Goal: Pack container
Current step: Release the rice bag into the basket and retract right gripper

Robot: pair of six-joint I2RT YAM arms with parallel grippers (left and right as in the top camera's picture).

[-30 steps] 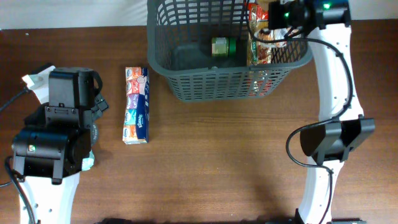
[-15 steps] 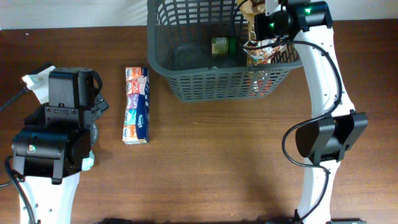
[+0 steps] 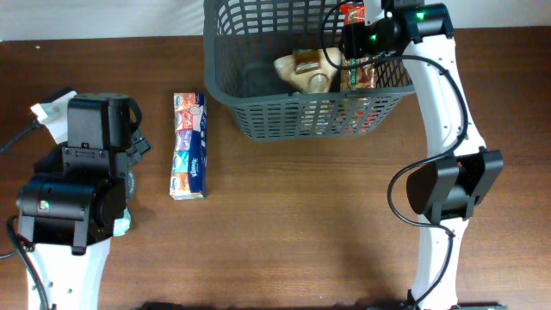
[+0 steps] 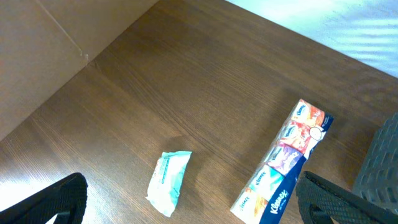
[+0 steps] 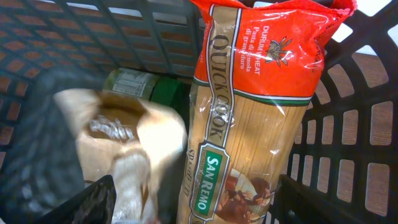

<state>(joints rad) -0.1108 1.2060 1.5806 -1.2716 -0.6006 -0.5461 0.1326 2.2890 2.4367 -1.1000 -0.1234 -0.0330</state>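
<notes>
The container (image 3: 258, 120), a dark grey slotted basket, stands at the table's far edge. In it are a green-lidded jar (image 5: 149, 87), a tall orange spaghetti pack (image 5: 249, 106) leaning in the right end, and a blurred tan bag (image 3: 303, 71) still falling over the jar. My right gripper (image 3: 355, 39) hovers over the basket's right end. Its jaws (image 5: 208, 205) stand open, with the spaghetti pack and the tan bag (image 5: 127, 143) below and between them, gripped by neither. My left gripper (image 4: 202, 202) is open over the table at the left, holding nothing.
A long Kleenex tissue multipack (image 3: 189, 145) lies left of the basket and also shows in the left wrist view (image 4: 283, 165). A small pale blue wipes pack (image 4: 169, 182) lies by the left arm (image 3: 86, 172). The white piece at the far left is part of the left gripper's mount.
The right gripper has opened and shifted slightly left. The tan bag it carried is dropping into the basket, over the green jar. The left arm has not moved.
</notes>
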